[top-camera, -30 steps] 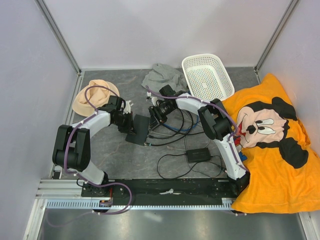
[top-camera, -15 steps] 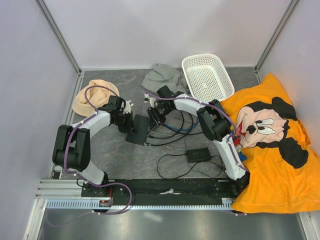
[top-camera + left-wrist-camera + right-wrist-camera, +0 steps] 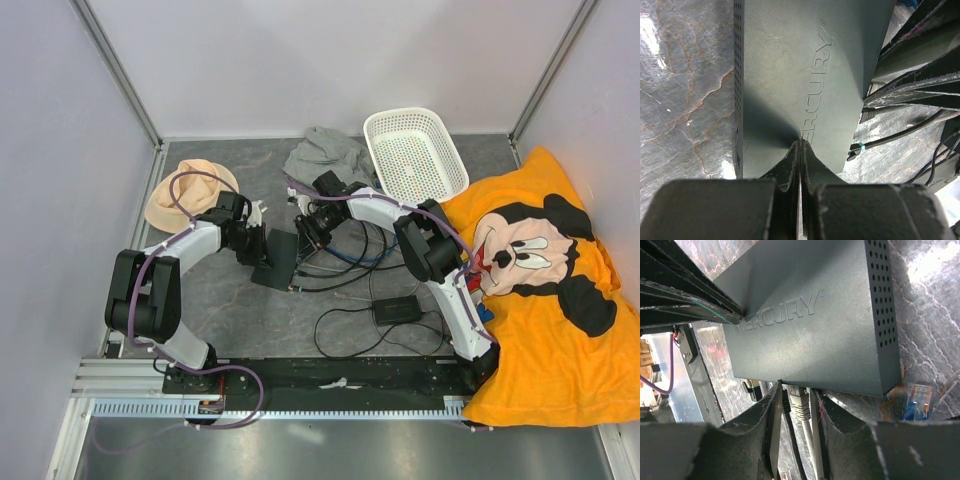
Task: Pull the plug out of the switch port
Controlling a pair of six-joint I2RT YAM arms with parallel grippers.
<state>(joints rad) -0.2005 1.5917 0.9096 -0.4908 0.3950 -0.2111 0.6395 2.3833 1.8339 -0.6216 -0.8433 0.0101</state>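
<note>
Right tool (image 3: pixel 795 407) jaws narrow, straddling the grey plug (image 3: pixel 800 402); can't tell if they're pinching it yet. The plug sits in the near edge of the switch (image 3: pixel 810 325), long axis in line with the fingers, so pull straight back off the box. Can't see the port itself. Beyond, left tool (image 3: pixel 799 150) closed, empty, tips on the switch top, likely pinning it to the surface (image 3: pixel 685 100).

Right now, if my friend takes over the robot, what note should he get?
Left gripper: shut, tips resting on top of the switch.
Right gripper: jaws either side of the grey plug; can't tell if it grips yet.
Done: switch held down, plug lined up.
Left: clamp the plug and pull it straight out of the switch.
</note>
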